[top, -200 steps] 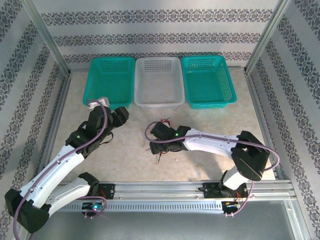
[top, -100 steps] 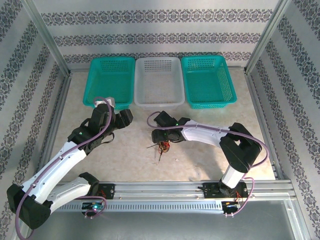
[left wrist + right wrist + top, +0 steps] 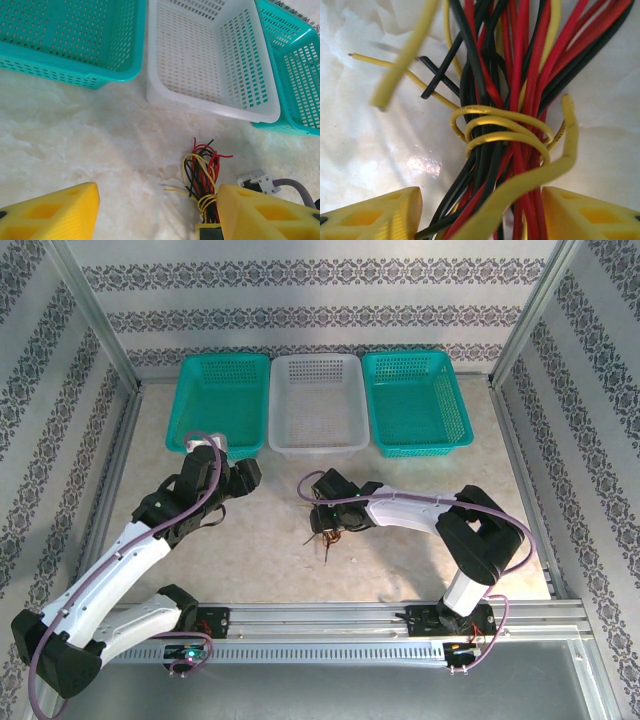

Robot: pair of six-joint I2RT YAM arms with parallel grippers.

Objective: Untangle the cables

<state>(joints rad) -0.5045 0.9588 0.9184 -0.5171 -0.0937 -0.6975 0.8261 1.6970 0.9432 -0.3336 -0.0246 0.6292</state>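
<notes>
The cables [image 3: 327, 537] are a small bundle of thin red, black and yellow wires lying on the table at centre. My right gripper [image 3: 323, 516] is down over them. In the right wrist view its yellow fingers straddle the cables [image 3: 520, 75], which a yellow wire [image 3: 500, 125] coils round; the right gripper [image 3: 480, 215] is open with a little room at each side. My left gripper [image 3: 240, 478] hovers to the left, open and holding nothing. In the left wrist view the cables [image 3: 202, 170] lie just beside the right finger of the left gripper [image 3: 157, 200].
Three baskets stand in a row at the back: a teal basket [image 3: 222, 360], a white basket [image 3: 318, 448] and another teal basket [image 3: 420, 448]. The left wrist view sees the teal basket [image 3: 65, 70] and the white basket [image 3: 210, 107]. Metal frame posts border the table.
My right gripper moved toward the back, then settled over the bundle while its jaws narrowed. The left gripper barely moved.
</notes>
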